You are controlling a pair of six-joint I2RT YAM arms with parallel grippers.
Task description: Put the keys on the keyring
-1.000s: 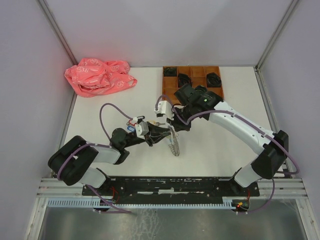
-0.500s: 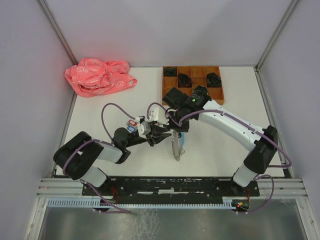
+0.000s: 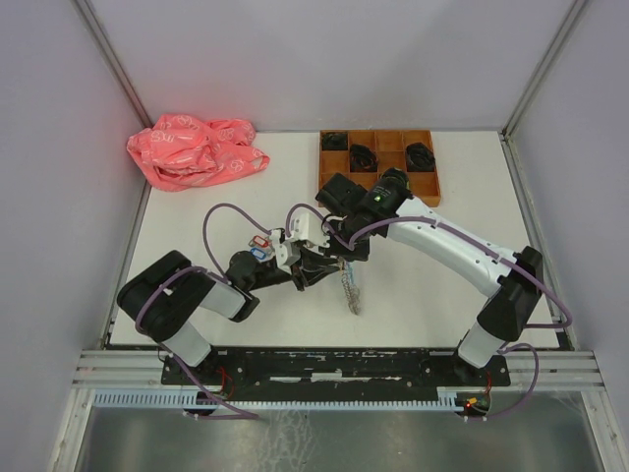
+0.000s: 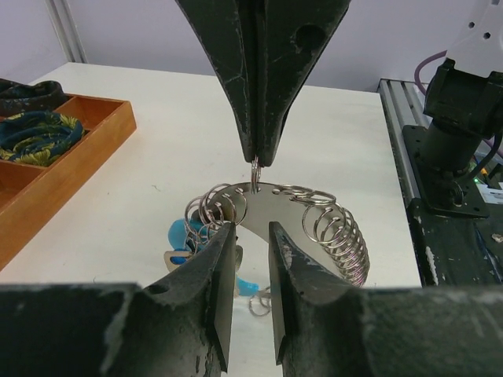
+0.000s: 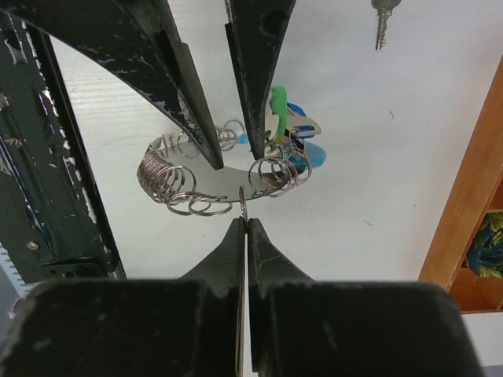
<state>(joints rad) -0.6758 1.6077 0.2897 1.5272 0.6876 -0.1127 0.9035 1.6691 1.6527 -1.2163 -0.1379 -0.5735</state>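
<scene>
The keyring (image 3: 349,290), a curved silver plate strung with many split rings and a few blue and green tags, hangs between my two grippers. It also shows in the left wrist view (image 4: 271,200) and the right wrist view (image 5: 208,184). My left gripper (image 4: 250,229) has its jaws set narrowly on either side of the plate's edge. My right gripper (image 5: 245,221) is shut on one small split ring (image 5: 244,206) at the plate's opposite edge. Keys with red and blue tags (image 3: 258,246) lie by my left wrist. One silver key (image 5: 381,23) lies on the table.
A wooden compartment tray (image 3: 334,167) with black coiled bundles stands at the back right, close behind my right arm; its wall also shows in the left wrist view (image 4: 71,169). A crumpled pink bag (image 3: 197,149) lies at the back left.
My right gripper has turned slightly in place, still shut on a ring of the keyring held at my left gripper. The hanging keyring has shifted slightly toward the near edge.
</scene>
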